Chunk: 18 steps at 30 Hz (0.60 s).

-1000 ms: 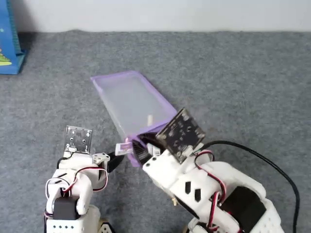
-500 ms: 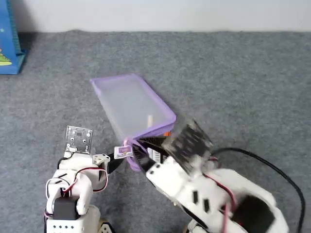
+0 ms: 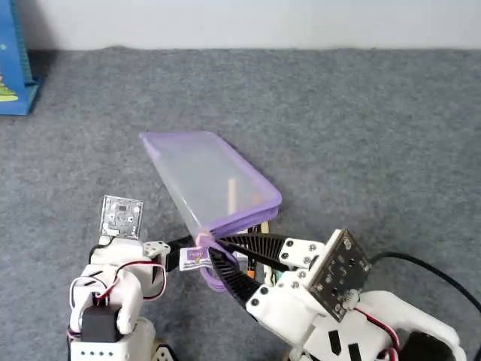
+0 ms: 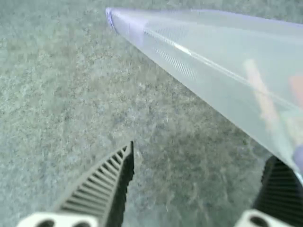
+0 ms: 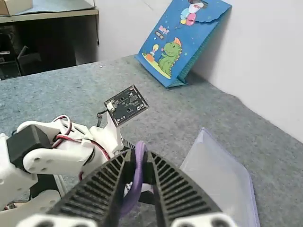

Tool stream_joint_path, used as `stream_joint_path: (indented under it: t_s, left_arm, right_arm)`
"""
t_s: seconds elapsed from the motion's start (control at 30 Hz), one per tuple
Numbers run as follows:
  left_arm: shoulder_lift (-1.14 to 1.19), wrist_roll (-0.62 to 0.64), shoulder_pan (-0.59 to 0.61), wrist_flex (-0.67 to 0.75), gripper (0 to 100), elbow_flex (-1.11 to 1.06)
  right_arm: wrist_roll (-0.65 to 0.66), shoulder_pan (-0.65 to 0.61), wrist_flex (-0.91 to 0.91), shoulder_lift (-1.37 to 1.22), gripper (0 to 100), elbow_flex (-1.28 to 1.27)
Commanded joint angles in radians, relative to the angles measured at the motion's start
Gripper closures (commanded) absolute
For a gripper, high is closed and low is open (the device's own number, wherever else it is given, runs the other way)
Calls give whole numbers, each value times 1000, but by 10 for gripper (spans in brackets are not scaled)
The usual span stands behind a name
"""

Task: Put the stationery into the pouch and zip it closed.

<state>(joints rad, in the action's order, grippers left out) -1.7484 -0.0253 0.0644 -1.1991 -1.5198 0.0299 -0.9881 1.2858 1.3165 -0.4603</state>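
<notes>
A clear pouch (image 3: 203,169) with purple edging lies slanted on the grey carpet, its near end raised. Inside it are a tan stick-like piece (image 3: 231,193) and something orange (image 3: 259,226). My right gripper (image 3: 214,247) is shut on the purple rim at that near end; the right wrist view shows the purple rim (image 5: 138,163) pinched between the black fingers. My left gripper (image 3: 177,252) sits just beside the same corner, next to a small tag (image 3: 194,258). In the left wrist view my left gripper (image 4: 201,156) is open, the pouch (image 4: 213,56) passing above one finger.
A blue gift bag (image 3: 11,60) stands at the far left edge by the wall, also in the right wrist view (image 5: 184,40). Grey carpet (image 3: 361,128) stretches behind and to the right of the pouch. A black cable (image 3: 443,278) trails from the right arm.
The right arm swung back toward the front and pulled the pouch's near end with it. The pouch slid nearer and tilted up. The left arm barely moved.
</notes>
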Motion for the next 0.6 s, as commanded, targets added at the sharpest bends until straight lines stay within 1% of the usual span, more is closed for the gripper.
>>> stream_joint_path:
  t_s: [0.0,0.17,0.27,0.37,0.43,0.57]
  left_arm:
    - [-9,3,0,-86,599,114]
    - [-9,3,-8,-170,599,196]
    - [-9,3,-8,-180,599,216]
    - [-9,3,-9,-183,599,225]
    - [-9,3,-11,-186,599,232]
    - [-9,3,-106,-190,599,231]
  right_arm:
    - [2,-10,-5,7,991,31]
    - [48,-8,-70,10,991,-40]
    - [48,-4,-101,7,991,-68]
    - [44,51,-116,7,991,-71]
    - [44,64,-120,7,991,-71]
    - [43,65,-122,5,991,-71]
